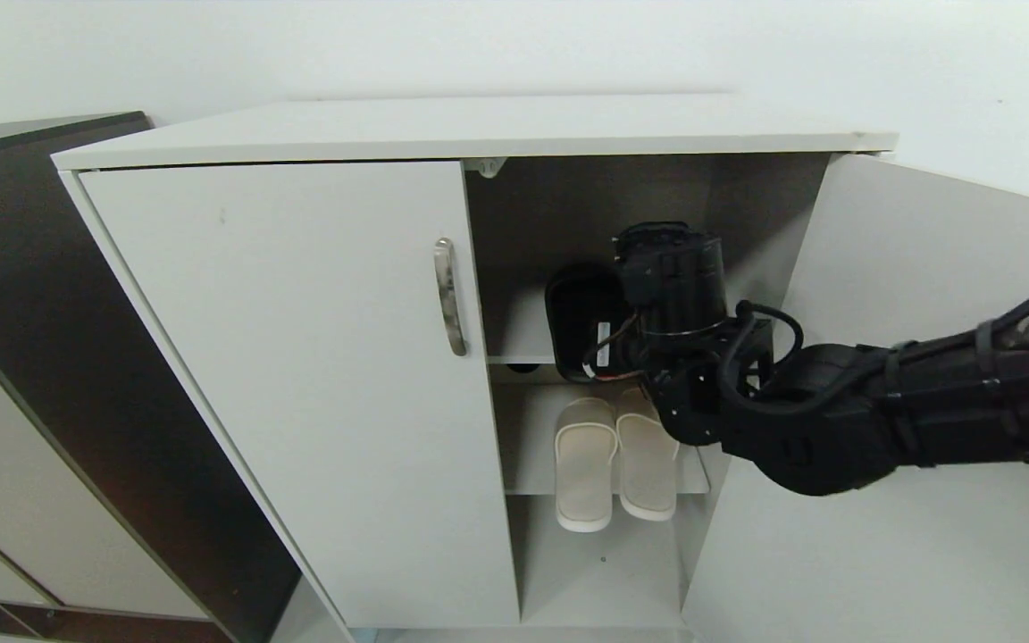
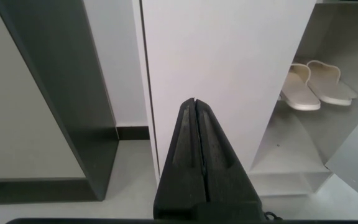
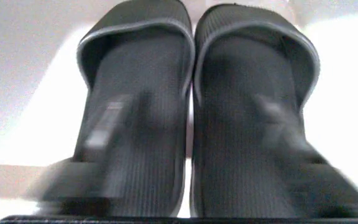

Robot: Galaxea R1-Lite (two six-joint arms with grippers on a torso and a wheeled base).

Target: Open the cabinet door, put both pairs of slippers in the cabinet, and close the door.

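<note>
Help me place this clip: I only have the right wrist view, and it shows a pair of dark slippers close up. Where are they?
Observer: In the head view, the dark slippers are inside the cabinet, level with the upper shelf.
Operator: Is the other pair in there too?
Observer: Yes, the white slippers lie side by side on the shelf below.
Operator: And the doors?
Observer: The right door stands open and the left door is shut.
</note>
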